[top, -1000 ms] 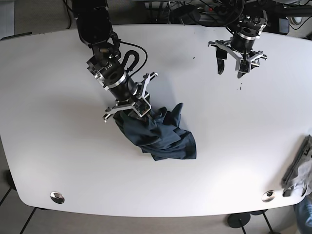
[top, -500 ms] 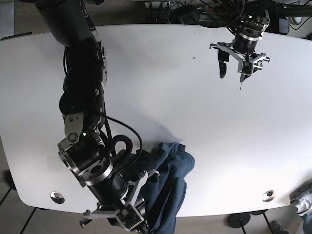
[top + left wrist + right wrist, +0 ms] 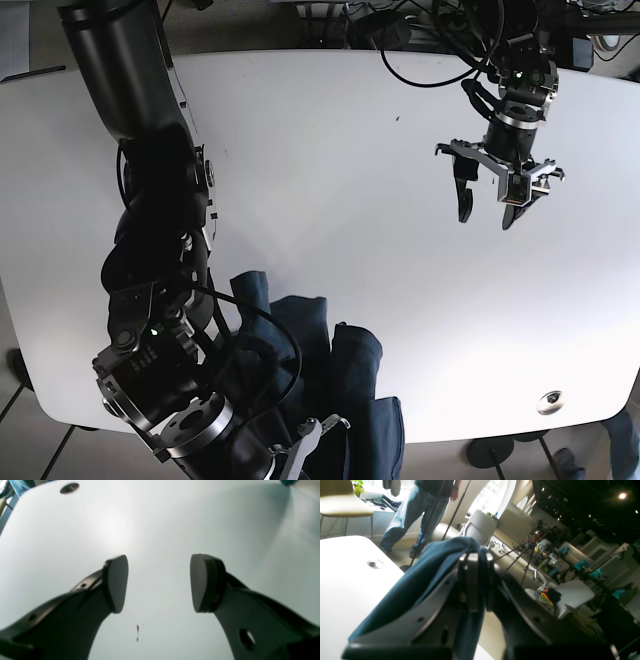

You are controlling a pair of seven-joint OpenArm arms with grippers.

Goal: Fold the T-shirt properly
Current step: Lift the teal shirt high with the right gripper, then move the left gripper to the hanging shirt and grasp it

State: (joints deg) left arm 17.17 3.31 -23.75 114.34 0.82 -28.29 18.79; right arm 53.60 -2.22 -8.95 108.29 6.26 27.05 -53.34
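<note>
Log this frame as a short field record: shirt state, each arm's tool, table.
shirt: dark blue T-shirt, bunched and unfolded, hanging past the table's near edge
right tool: shut on the T-shirt, lifted at the near edge
left tool: open, empty, above bare table, apart from the shirt
table: white, with a metal grommet near the front corner
fold progress: none visible

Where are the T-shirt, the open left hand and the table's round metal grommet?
T-shirt [image 3: 350, 375], base view, on the dark blue folds near the table's front edge.
left hand [image 3: 158, 582], left wrist view, midway between its spread fingertips.
grommet [image 3: 548, 402], base view, on the round metal cap.
</note>
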